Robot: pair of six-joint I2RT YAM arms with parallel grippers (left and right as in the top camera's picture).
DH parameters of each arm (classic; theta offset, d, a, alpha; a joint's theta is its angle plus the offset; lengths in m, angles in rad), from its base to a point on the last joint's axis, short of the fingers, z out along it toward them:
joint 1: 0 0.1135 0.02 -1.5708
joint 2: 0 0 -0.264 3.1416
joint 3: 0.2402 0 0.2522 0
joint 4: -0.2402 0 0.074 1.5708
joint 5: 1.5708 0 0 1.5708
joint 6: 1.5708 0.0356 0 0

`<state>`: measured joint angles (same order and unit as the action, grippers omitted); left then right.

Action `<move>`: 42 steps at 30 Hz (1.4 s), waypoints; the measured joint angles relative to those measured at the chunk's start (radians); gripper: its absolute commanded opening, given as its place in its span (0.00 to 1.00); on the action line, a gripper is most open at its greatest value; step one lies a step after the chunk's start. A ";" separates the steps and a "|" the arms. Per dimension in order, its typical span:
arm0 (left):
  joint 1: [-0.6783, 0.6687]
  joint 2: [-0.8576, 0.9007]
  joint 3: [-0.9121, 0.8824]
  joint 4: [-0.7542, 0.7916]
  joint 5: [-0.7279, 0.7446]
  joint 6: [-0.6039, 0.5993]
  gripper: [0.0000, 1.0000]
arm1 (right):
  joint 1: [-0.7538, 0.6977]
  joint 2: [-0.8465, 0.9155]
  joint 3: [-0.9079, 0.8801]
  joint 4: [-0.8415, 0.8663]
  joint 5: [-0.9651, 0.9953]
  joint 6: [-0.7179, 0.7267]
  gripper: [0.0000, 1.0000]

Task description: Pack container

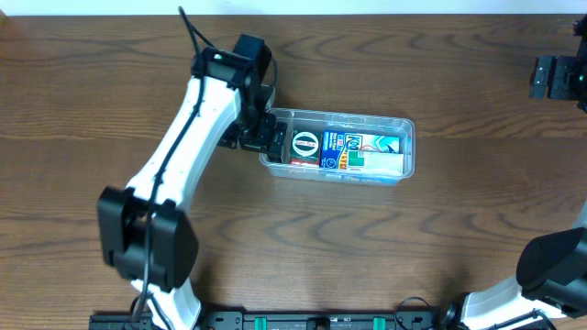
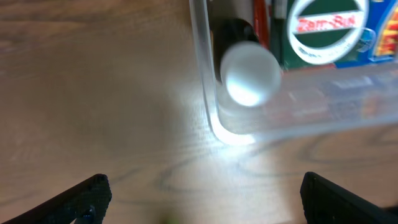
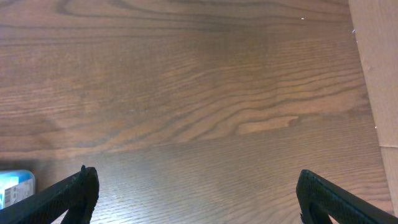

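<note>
The container (image 1: 404,137) is a clear shallow tub lying in the middle of the table. Inside it are a package with a green-and-white round logo (image 1: 304,145), a blue package (image 1: 333,147) and a white and green box (image 1: 376,156). My left gripper (image 1: 266,137) is at the tub's left end, open and holding nothing. In the left wrist view its fingertips (image 2: 93,193) stand wide apart over bare wood, just short of the container's corner (image 2: 208,106). A blurred white round thing (image 2: 249,71) shows behind the wall. My right gripper (image 1: 548,77) is far off at the right edge, open over bare table (image 3: 205,199).
The wooden table (image 1: 440,247) runs all round the tub. A bit of a blue package (image 3: 15,186) shows at the left edge of the right wrist view. A pale strip (image 3: 379,74) beyond the table's edge lies on that view's right side.
</note>
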<state>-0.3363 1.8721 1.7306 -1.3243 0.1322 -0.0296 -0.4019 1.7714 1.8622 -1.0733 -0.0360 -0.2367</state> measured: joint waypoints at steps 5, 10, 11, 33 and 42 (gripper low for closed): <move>0.000 -0.168 0.000 -0.067 0.000 -0.002 0.98 | 0.000 0.000 0.000 0.000 0.000 0.000 0.99; 0.000 -0.396 -0.010 -0.086 0.000 -0.019 0.98 | 0.000 0.000 0.000 0.000 0.000 0.000 0.99; 0.000 -0.434 -0.018 -0.084 0.000 -0.023 0.98 | 0.000 0.000 0.000 0.000 0.000 0.000 0.99; 0.001 -1.035 -1.061 0.747 0.000 -0.352 0.98 | 0.000 0.000 0.000 0.000 0.000 0.003 0.99; 0.001 -0.931 -1.089 0.708 -0.037 -0.488 0.98 | 0.000 0.000 0.000 0.000 0.000 0.003 0.99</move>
<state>-0.3355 0.9413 0.6411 -0.6159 0.0948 -0.5179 -0.4019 1.7714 1.8622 -1.0737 -0.0360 -0.2340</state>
